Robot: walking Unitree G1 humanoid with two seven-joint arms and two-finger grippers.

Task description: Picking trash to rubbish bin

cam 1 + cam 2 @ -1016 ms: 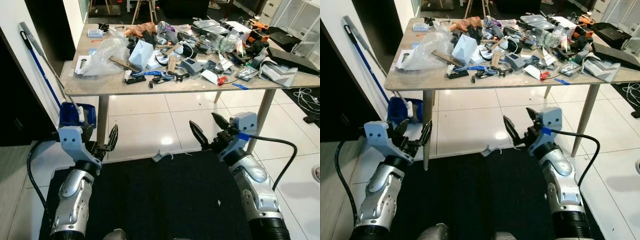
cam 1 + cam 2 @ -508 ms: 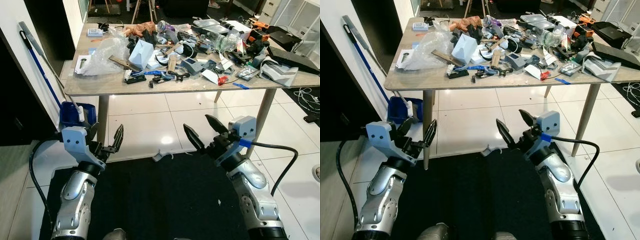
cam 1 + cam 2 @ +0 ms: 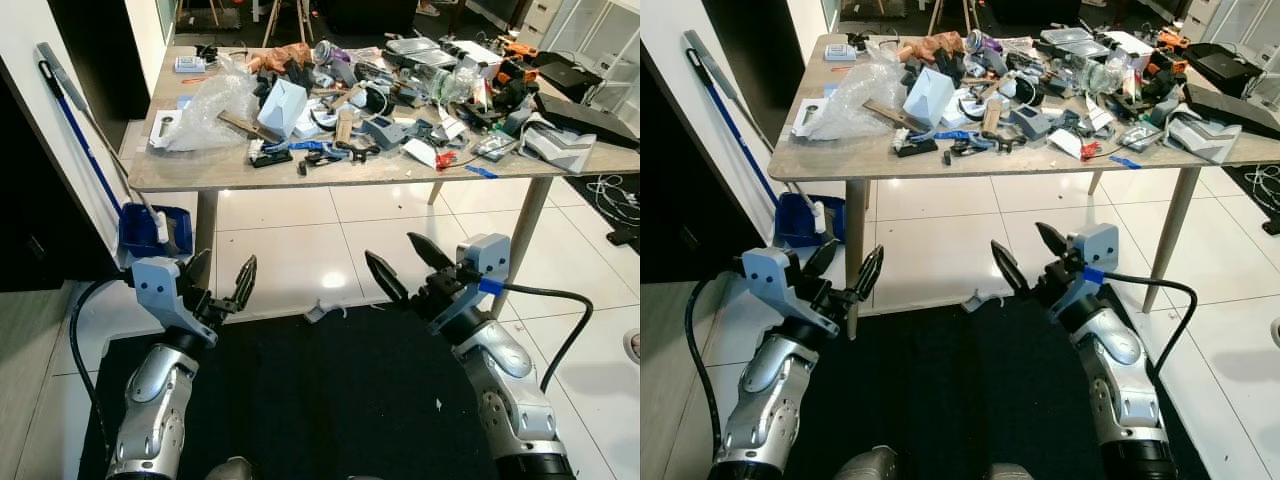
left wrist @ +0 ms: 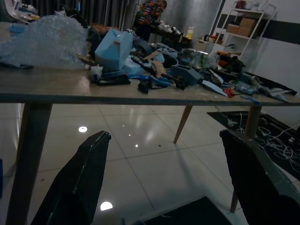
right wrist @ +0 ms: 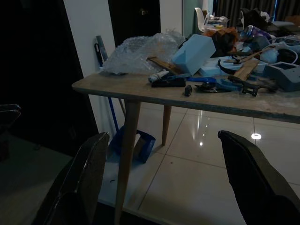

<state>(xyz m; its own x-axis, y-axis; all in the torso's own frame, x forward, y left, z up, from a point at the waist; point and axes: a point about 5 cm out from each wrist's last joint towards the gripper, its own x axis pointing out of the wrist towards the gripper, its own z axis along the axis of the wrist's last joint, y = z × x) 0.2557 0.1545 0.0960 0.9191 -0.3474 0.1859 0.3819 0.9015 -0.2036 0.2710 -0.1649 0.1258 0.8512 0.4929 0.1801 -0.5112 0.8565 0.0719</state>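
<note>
Both arms are up in front of the robot, out over the black mat (image 3: 330, 390). The left gripper (image 3: 222, 290) and right gripper (image 3: 402, 262) both have their fingers spread wide with nothing between them, which looks like a ready-to-grab pose.

The likely trash is a small pale scrap (image 3: 315, 314) on the floor at the mat's far edge, about 12 o'clock from the robot and lying between the two grippers. The right one is a bit closer, so I'd guess it takes the pick.

The surface (image 3: 180, 170) beyond is piled with clutter, including a bubble wrap bag (image 3: 205, 105) at 11 o'clock. A blue dustpan (image 3: 150, 230) leans by the wall at 10 o'clock. I can't make out a bin.
</note>
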